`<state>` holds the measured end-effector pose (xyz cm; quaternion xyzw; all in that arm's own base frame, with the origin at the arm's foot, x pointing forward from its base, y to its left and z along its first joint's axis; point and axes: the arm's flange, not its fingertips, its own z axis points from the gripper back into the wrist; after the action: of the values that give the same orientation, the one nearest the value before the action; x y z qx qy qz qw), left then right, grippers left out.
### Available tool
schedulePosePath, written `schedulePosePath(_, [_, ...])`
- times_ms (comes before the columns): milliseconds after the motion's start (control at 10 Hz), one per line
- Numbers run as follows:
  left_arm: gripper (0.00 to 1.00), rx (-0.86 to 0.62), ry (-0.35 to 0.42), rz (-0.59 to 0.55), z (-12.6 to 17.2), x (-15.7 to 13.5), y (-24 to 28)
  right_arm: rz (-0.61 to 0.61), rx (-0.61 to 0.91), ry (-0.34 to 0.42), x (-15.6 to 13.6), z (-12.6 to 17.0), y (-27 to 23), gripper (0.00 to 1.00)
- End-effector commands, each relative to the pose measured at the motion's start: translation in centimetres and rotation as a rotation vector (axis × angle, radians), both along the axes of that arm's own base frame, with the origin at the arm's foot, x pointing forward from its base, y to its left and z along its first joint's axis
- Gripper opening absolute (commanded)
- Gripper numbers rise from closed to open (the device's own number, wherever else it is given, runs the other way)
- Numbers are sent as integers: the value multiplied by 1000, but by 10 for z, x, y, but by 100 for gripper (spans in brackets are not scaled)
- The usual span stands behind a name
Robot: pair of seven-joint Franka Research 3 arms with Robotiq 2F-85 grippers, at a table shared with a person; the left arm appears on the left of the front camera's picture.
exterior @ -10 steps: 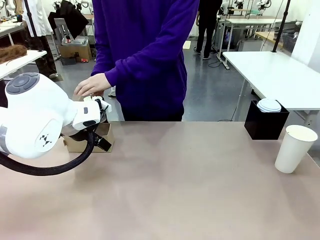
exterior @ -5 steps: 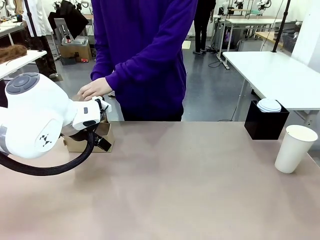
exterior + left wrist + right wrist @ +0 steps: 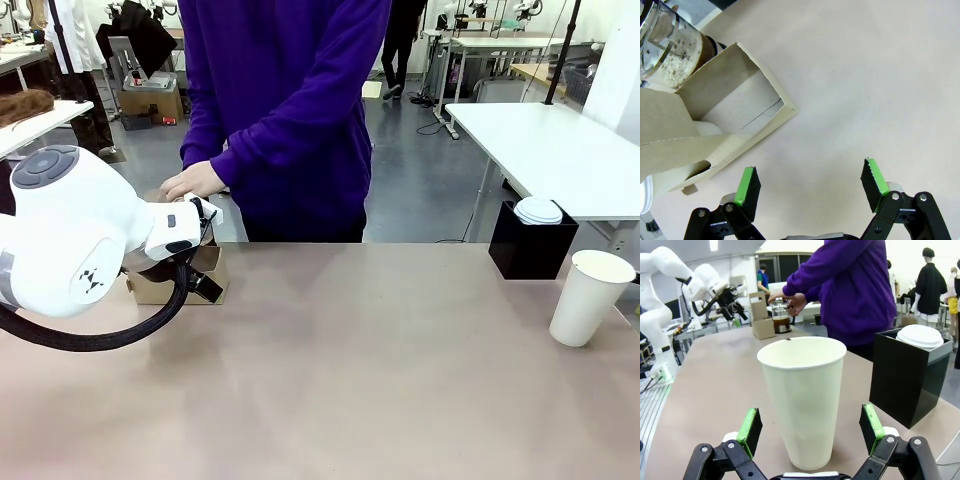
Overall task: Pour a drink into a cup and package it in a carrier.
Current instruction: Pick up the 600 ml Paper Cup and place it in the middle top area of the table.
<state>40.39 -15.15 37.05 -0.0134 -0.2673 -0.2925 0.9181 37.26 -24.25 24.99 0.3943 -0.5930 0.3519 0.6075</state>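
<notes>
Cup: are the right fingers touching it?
Apart. The right wrist view shows the cup standing between the open right fingers, with bare table visible in the gap on each side.

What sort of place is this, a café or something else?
Probably a robotics lab or workshop, not a café: a white robot arm sits at the table, plain white workbenches stand behind, and the floor is bare grey.

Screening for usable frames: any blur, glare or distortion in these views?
Front view: sharp, even light, faint sheen on the table. Left wrist view: crisp, jar glints at the corner. Right wrist view: cup looms large, background washed out.
</notes>
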Motion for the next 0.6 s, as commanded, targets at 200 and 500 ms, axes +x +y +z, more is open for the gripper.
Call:
schedulePosePath(200, [100,-1,0,0,0,0,0,-74,13,5,10,-4,27,100])
schedulePosePath(500, [100,-1,0,0,0,0,0,-108,19,38,18,-7,33,100])
